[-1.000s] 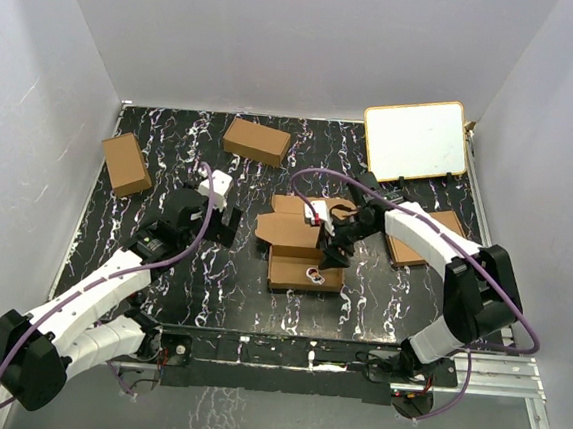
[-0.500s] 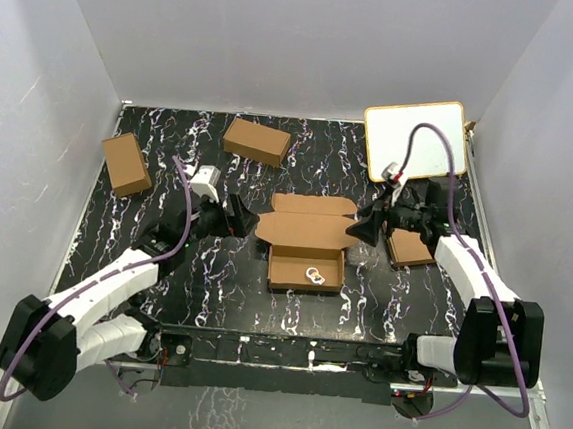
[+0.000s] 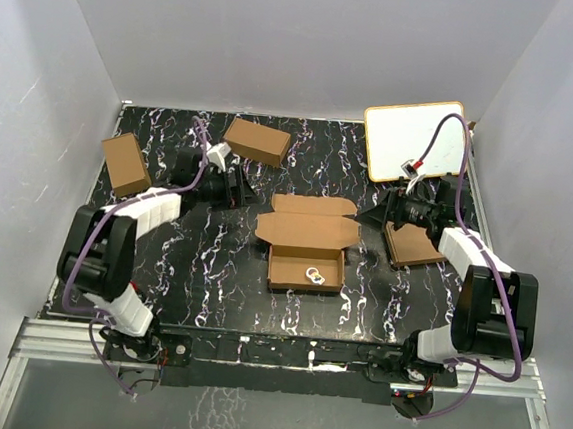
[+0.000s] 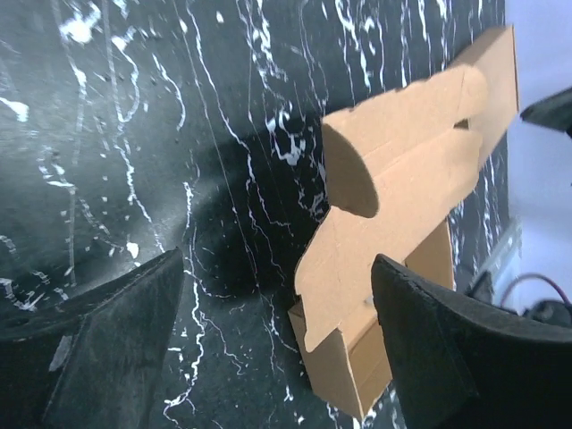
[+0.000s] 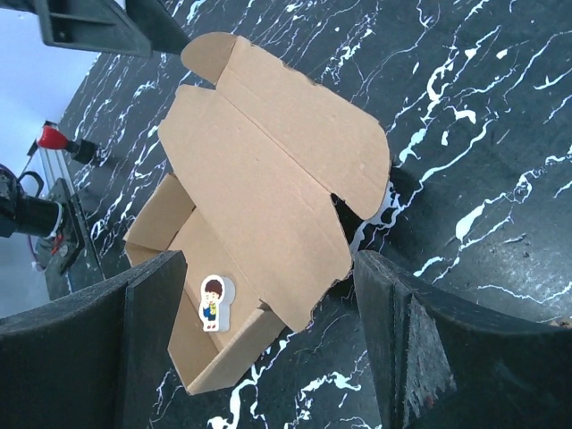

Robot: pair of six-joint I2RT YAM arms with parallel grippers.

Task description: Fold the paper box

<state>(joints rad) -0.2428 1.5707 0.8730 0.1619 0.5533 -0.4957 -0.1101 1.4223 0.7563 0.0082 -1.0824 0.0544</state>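
The box (image 3: pixel 304 238) is lying open at the middle of the table (image 3: pixel 191 276), with no gripper touching it. Its tray (image 3: pixel 292 270) is sitting at the 6 o'clock end, holding a small cartoon sticker (image 3: pixel 313 273). The lid (image 3: pixel 306 230) is leaning back toward 12 o'clock with its rounded side flaps spread, and the shadow under it suggests it is riding slightly off the table. The left gripper (image 3: pixel 246 195) is hanging at the box's 10 o'clock and the right gripper (image 3: pixel 367 216) at its 2 o'clock. Both are aiming inward with jaws wide apart and holding nothing. The right arm is reaching over a flat brown pile (image 3: pixel 416 248) at the box's 3 o'clock. Two shorter cartons (image 3: pixel 257 142) are resting farther off at 10 and 11 o'clock, and a whiteboard (image 3: pixel 416 141) is lying at 1 o'clock. Nothing is pinning the tray, so the main risk is a one-sided push on the lid sliding or spinning the whole box on the slick table rather than hinging it. If the side flaps are not guided inside the walls, they may catch on the rim and buckle. A hard nudge may also be enough to toss the sticker out.
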